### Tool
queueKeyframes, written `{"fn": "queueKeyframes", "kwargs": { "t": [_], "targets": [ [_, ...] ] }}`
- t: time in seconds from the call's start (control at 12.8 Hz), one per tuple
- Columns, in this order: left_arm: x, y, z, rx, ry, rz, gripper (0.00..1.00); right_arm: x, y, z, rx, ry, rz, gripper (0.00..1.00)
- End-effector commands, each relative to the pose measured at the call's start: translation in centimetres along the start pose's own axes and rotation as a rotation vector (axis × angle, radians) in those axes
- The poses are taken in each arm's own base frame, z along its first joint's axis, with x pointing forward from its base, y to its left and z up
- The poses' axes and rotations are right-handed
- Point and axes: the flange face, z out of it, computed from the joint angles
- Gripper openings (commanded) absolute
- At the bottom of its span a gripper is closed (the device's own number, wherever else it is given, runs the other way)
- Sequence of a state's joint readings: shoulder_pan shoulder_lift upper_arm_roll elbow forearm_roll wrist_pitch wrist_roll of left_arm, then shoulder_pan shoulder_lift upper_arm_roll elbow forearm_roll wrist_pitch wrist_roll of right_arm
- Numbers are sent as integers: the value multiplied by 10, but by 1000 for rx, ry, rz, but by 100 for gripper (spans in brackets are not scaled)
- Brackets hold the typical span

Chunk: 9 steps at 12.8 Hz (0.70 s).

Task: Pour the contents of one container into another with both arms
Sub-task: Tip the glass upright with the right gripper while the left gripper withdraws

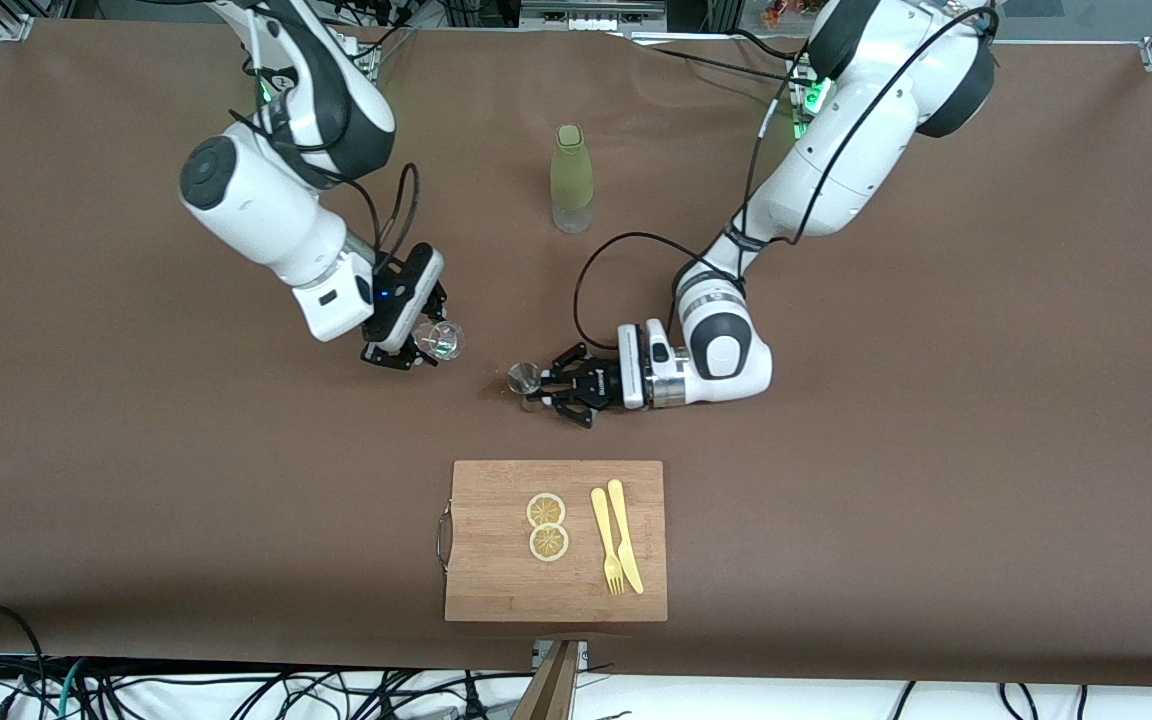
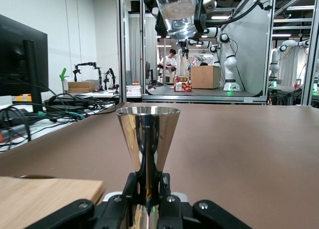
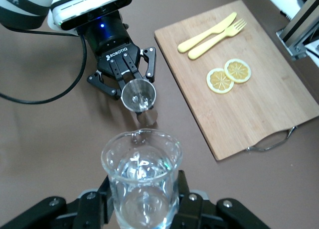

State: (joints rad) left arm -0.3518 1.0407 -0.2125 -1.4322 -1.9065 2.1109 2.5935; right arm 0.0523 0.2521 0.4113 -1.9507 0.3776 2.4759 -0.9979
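The silvery hourglass jigger [image 1: 523, 381] is held upright over the brown table, and my left gripper [image 1: 542, 386] is shut on its narrow waist. In the left wrist view the jigger [image 2: 148, 139] rises between the black fingers [image 2: 130, 194]. My right gripper [image 1: 426, 345] is shut on the clear glass tumbler [image 1: 439, 340], held in the air over the table beside the jigger, toward the right arm's end. In the right wrist view the tumbler [image 3: 142, 181] fills the foreground, with the jigger's open cup [image 3: 139, 96] and the left gripper [image 3: 130, 77] beyond it.
A tall olive-sleeved bottle [image 1: 572, 180] stands farther from the front camera than the jigger. A wooden cutting board [image 1: 556, 580] lies nearer, carrying two lemon slices [image 1: 546, 526], a yellow fork [image 1: 606, 540] and a yellow knife [image 1: 625, 535].
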Motion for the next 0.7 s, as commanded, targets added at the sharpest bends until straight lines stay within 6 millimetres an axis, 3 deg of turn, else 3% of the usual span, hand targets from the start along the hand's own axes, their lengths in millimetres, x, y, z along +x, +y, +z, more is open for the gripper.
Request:
{"fn": "queueKeyframes", "kwargs": {
  "t": [0.0, 0.16, 0.31, 0.55, 0.62],
  "targets": [
    [17, 0, -42, -32, 4, 51, 0, -28, 18, -13, 52, 44, -3, 39],
    [18, -3, -69, -80, 20, 63, 0, -45, 34, -19, 105, 98, -31, 40],
    [14, -4, -110, -97, 67, 86, 0, -73, 53, -27, 144, 146, -40, 40],
    [8, -23, -187, -135, 58, 133, 0, -119, 82, -30, 207, 200, -92, 40],
    [7, -26, -211, -158, 57, 132, 0, -141, 95, -20, 227, 230, -119, 40]
  ]
}}
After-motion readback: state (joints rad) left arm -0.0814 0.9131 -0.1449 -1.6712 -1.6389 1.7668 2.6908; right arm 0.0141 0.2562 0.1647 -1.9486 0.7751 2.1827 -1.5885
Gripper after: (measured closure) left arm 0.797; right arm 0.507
